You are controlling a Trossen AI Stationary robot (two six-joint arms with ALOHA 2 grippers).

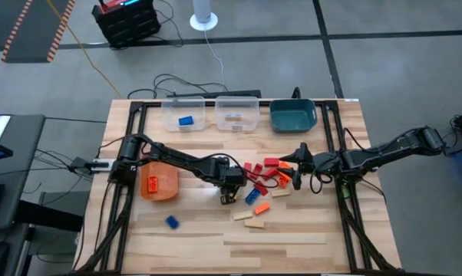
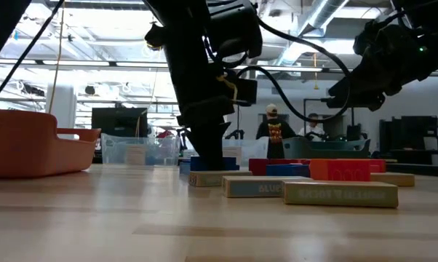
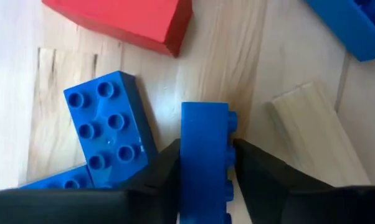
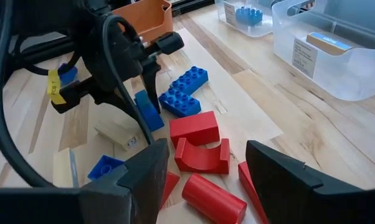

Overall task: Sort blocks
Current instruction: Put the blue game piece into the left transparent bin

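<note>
A: What lies on the wooden table [image 1: 292,238], largest first?

B: An orange bin [image 1: 159,182] at 9 o'clock; two clear bins [image 1: 237,113] and a teal bin [image 1: 292,115] at 12 o'clock; the blocks [image 1: 263,182] scattered at centre.

A: And the left gripper [image 1: 230,192]?

B: At centre, its fingers [image 3: 262,180] clamp a blue brick [image 3: 204,162] standing on edge on the table.

A: The right gripper [image 1: 295,168]?

B: At 3 o'clock of the pile, jaws wide, holding nothing.

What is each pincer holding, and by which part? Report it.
Left pincer: blue brick on edge, pinched across its studded face and underside. Right pincer: open, nothing.
</note>
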